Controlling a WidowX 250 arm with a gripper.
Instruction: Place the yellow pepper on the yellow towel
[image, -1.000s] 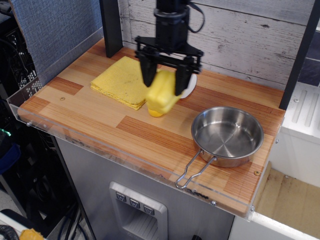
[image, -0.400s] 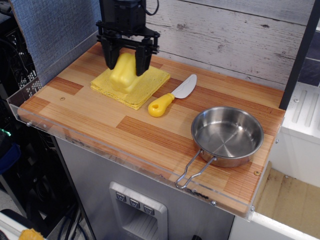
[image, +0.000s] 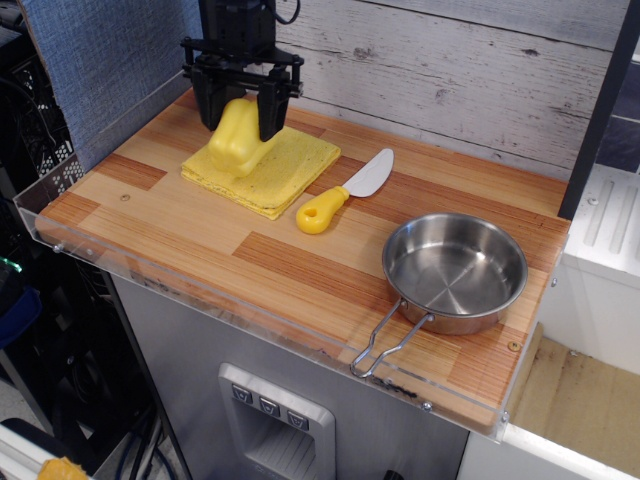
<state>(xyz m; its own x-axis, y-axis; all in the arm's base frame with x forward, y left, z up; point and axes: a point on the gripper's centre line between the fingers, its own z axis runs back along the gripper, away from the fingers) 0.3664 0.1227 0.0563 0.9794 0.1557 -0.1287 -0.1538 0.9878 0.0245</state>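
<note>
The yellow pepper (image: 236, 140) is held between the black fingers of my gripper (image: 240, 118) at the back left of the wooden counter. It hangs over the far left part of the yellow towel (image: 272, 170); whether it touches the cloth I cannot tell. The gripper is shut on the pepper, one finger on each side. The towel lies flat and folded, wider than the pepper.
A small knife with a yellow handle (image: 345, 193) lies right of the towel. A round steel pan (image: 455, 270) with a wire handle stands at the right front. A clear plastic rim (image: 200, 290) lines the counter's front edge. A black post (image: 222, 50) stands behind the gripper.
My gripper carried the pepper from above the knife leftward and back over the towel, uncovering the knife. In the last moment it shifted slightly further left.
</note>
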